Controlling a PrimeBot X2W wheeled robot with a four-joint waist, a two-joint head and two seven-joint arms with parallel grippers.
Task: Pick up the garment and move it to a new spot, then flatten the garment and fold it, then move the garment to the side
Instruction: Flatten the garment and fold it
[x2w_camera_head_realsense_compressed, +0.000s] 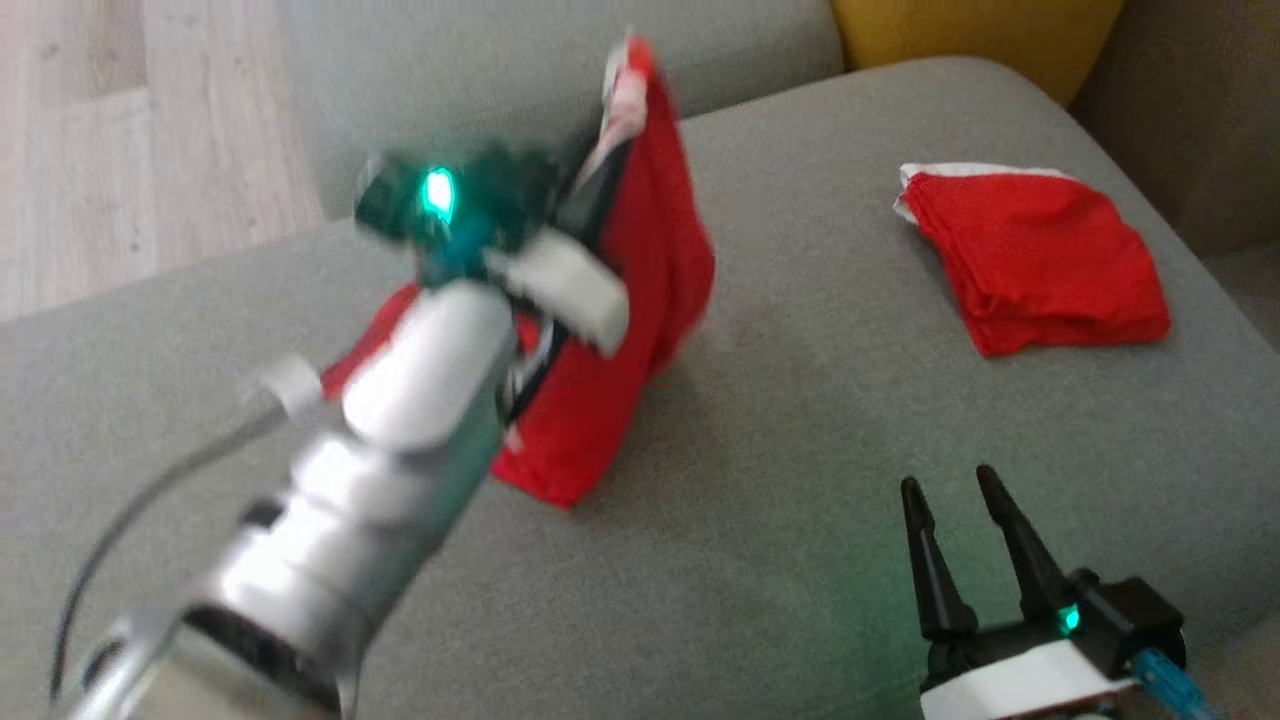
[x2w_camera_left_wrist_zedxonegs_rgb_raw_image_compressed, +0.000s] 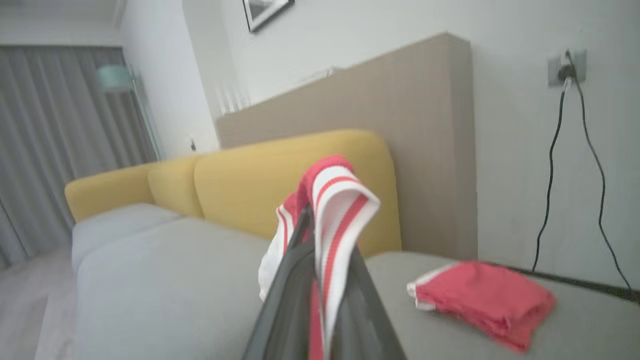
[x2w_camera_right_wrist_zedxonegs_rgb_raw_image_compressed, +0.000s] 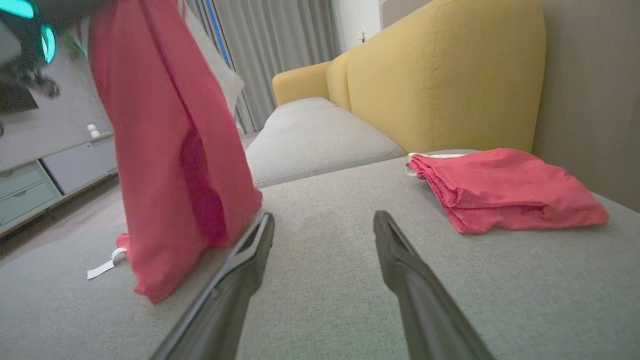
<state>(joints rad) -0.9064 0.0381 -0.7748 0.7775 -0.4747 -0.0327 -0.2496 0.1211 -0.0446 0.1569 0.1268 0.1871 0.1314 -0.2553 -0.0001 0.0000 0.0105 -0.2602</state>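
A red garment (x2w_camera_head_realsense_compressed: 640, 330) with a red-and-white striped band (x2w_camera_left_wrist_zedxonegs_rgb_raw_image_compressed: 340, 210) hangs lifted off the grey sofa seat (x2w_camera_head_realsense_compressed: 800, 520). My left gripper (x2w_camera_head_realsense_compressed: 610, 150) is shut on its band at the top, and the cloth drapes down to touch the cushion. In the right wrist view the hanging garment (x2w_camera_right_wrist_zedxonegs_rgb_raw_image_compressed: 170, 150) is at the left, its lower end resting on the seat. My right gripper (x2w_camera_head_realsense_compressed: 955, 485) sits low at the lower right, open and empty, apart from the cloth.
A second red garment (x2w_camera_head_realsense_compressed: 1035, 260) lies folded at the seat's back right. Yellow back cushions (x2w_camera_right_wrist_zedxonegs_rgb_raw_image_compressed: 440, 75) rise behind it. The sofa's left edge drops to a pale wood floor (x2w_camera_head_realsense_compressed: 130, 130). A cable (x2w_camera_left_wrist_zedxonegs_rgb_raw_image_compressed: 555, 165) hangs on the wall.
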